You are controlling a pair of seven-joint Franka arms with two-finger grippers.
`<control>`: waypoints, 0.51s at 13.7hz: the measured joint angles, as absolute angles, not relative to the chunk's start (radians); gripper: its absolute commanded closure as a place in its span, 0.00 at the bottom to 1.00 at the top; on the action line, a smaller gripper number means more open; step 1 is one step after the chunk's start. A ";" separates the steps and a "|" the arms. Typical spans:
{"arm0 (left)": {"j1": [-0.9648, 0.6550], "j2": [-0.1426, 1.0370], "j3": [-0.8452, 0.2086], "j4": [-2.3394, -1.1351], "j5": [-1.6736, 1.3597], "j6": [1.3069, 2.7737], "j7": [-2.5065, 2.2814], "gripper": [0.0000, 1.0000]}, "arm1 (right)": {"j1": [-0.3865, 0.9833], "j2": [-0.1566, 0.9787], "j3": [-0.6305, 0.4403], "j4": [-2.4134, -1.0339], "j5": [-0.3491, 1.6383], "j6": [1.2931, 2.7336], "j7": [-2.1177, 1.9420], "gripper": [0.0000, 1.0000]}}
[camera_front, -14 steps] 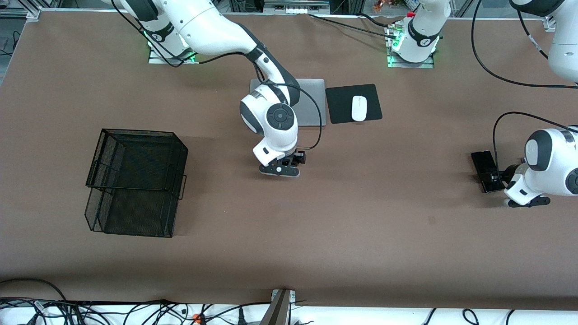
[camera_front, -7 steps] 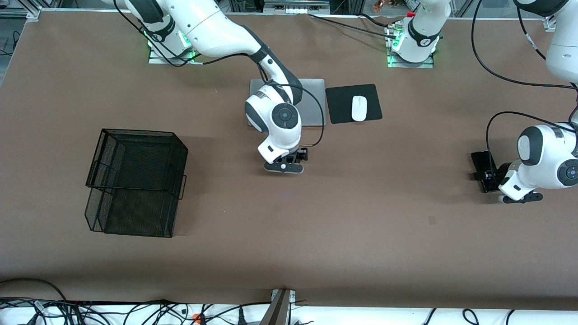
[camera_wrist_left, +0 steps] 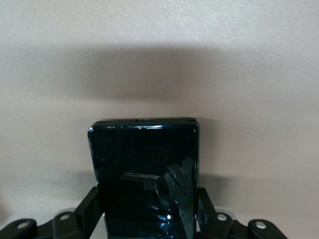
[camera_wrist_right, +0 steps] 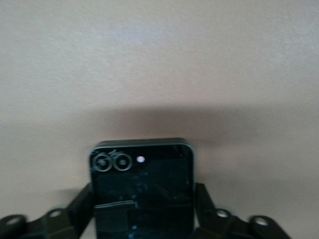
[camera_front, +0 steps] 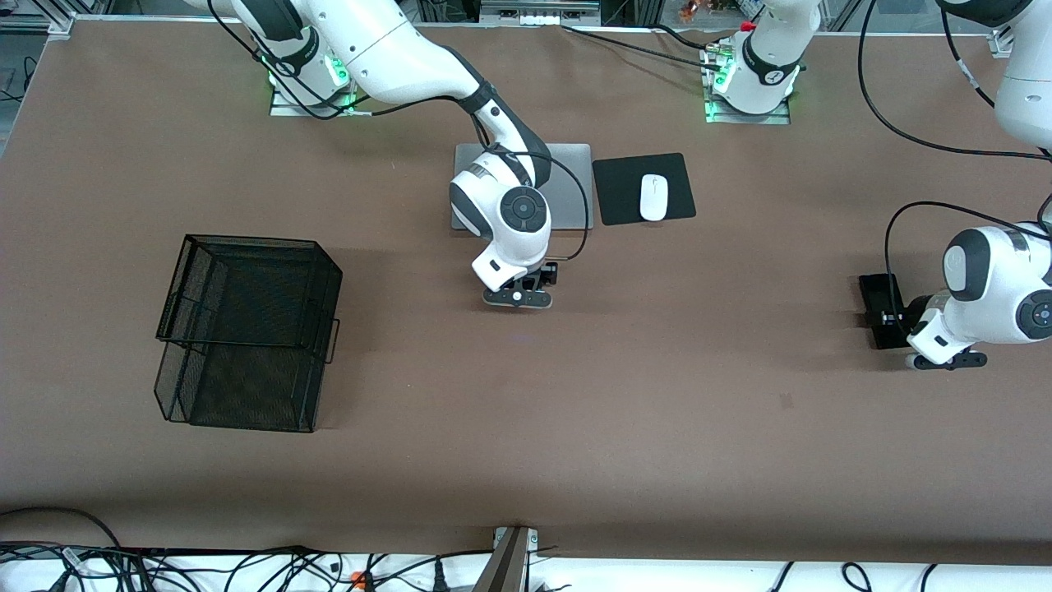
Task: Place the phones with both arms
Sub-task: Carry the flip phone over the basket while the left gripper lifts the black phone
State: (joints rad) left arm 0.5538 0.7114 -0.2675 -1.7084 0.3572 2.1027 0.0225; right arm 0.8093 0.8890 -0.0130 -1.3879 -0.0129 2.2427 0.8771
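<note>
A black phone [camera_wrist_left: 144, 169] lies lengthwise between my left gripper's [camera_wrist_left: 148, 214] fingers, which are shut on its two long edges. In the front view that phone [camera_front: 878, 298] shows dark at the left arm's end of the table, with the left gripper [camera_front: 892, 317] on it. A squarish black phone [camera_wrist_right: 142, 184] with two camera rings sits in my right gripper [camera_wrist_right: 143, 211], which is closing on its sides. In the front view the right gripper [camera_front: 518, 296] stands low over the table's middle, just nearer the camera than the laptop; the wrist hides its phone there.
A black wire mesh basket [camera_front: 246, 329] stands toward the right arm's end. A silver laptop [camera_front: 571, 185] lies near the arms' bases, with a black mouse pad [camera_front: 616, 193] and a white mouse [camera_front: 653, 197] beside it. Cables run along the table's front edge.
The left gripper has closed on its phone; the right gripper is still closing on its phone. The left wrist came slightly lower over its phone, which now lies straighter. The right wrist shifted slightly toward the arms' bases.
</note>
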 measured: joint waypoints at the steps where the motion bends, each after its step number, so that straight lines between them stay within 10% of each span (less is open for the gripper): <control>1: 0.554 0.705 -0.280 -1.697 0.357 2.069 0.022 0.70 | 0.809 0.889 -0.013 -1.388 -0.013 2.243 0.877 0.89; 7: 0.541 0.672 -0.462 -1.464 0.357 1.653 0.021 0.70 | 0.762 0.808 -0.028 -1.299 -0.005 2.031 0.826 0.92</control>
